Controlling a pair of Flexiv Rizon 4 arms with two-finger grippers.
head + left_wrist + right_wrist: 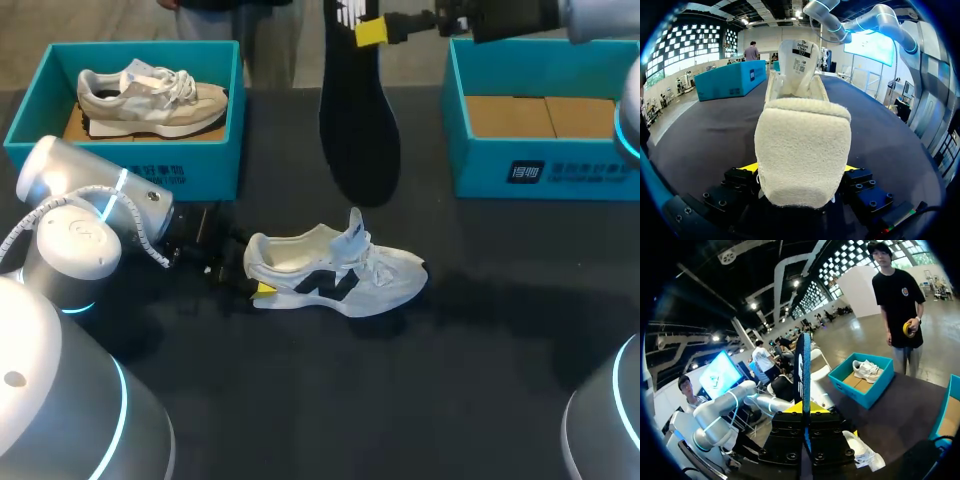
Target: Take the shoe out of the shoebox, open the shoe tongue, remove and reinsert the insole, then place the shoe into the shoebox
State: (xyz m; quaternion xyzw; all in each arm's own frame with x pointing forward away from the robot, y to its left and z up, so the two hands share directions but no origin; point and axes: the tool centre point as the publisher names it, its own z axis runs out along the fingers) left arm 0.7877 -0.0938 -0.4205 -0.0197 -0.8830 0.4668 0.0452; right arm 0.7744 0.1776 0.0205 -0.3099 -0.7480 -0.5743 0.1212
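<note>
Left gripper [802,172]: fingers clamped from 2 sides on the heel of the white shoe [335,272]. Shoe stands on its sole on the dark table [420,400], between the 2 teal boxes and nearer the robot, with its tongue [355,228] standing upright.
Right gripper [372,32]: fingers pressed together on 1 end of the black insole [358,130], which hangs in the air above the table.
Left shoebox [140,165]: holds 1 beige shoe [150,95].
Right shoebox [540,165]: brown cardboard lining visible.
</note>
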